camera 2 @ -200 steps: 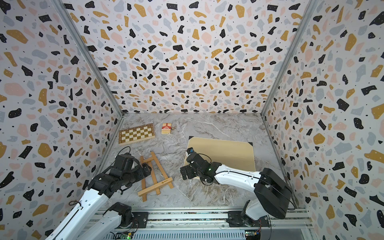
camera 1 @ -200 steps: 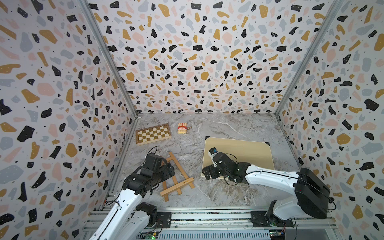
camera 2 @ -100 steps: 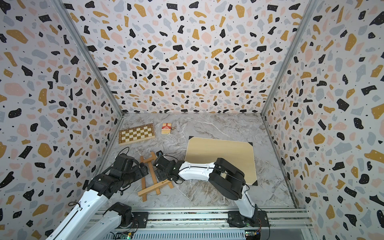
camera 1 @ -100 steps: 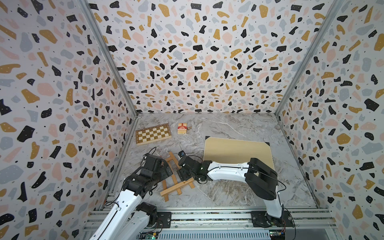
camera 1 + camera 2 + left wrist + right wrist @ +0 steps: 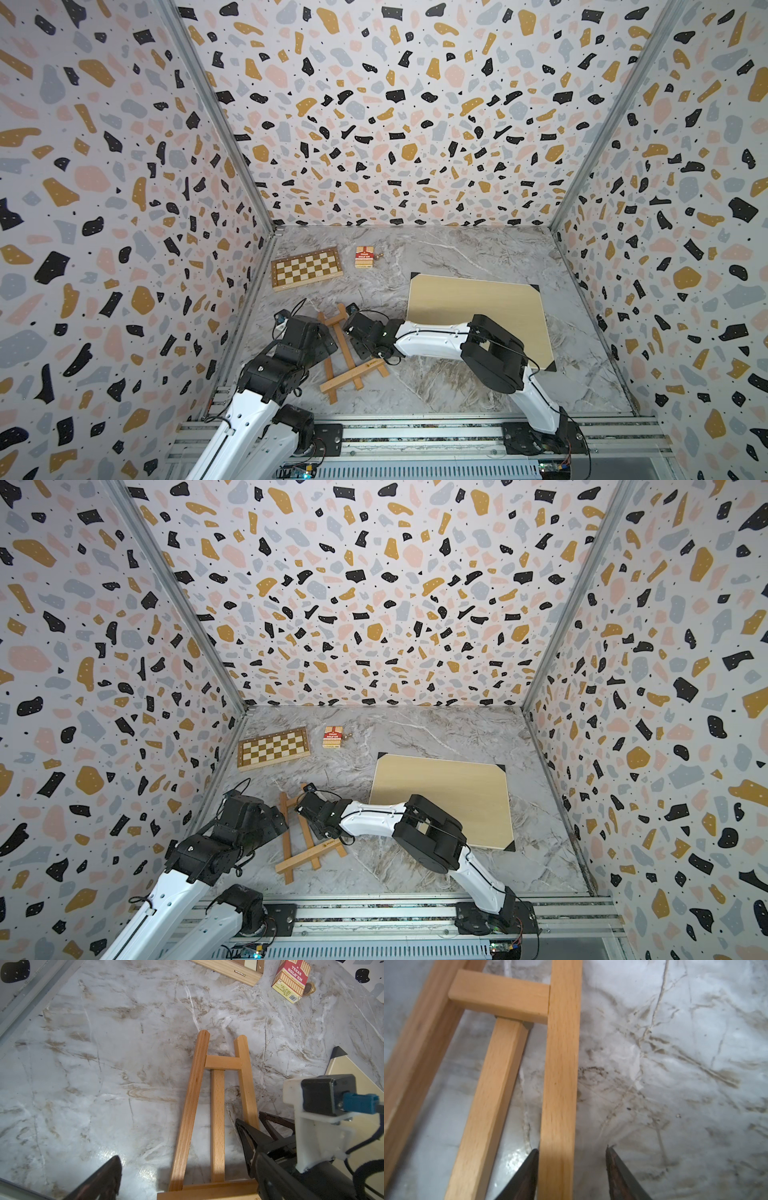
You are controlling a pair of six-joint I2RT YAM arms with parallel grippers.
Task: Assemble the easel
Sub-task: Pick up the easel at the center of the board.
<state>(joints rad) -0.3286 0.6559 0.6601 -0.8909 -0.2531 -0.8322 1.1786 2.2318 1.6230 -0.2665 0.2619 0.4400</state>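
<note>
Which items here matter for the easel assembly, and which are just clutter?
Job:
- easel, lying flat
- right hand, jaws astride one leg

Lying about:
- chessboard
- card box
- pale board with black corners

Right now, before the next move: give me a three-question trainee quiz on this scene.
1. True or false: the easel stands upright.
2. What do the right hand's fingers straddle? A) an outer leg B) the top crossbar C) the ledge
3. Fill in: the card box lies beside the ____.

Key: 1 false, it lies flat on the table. 2 A. 3 chessboard.
</note>
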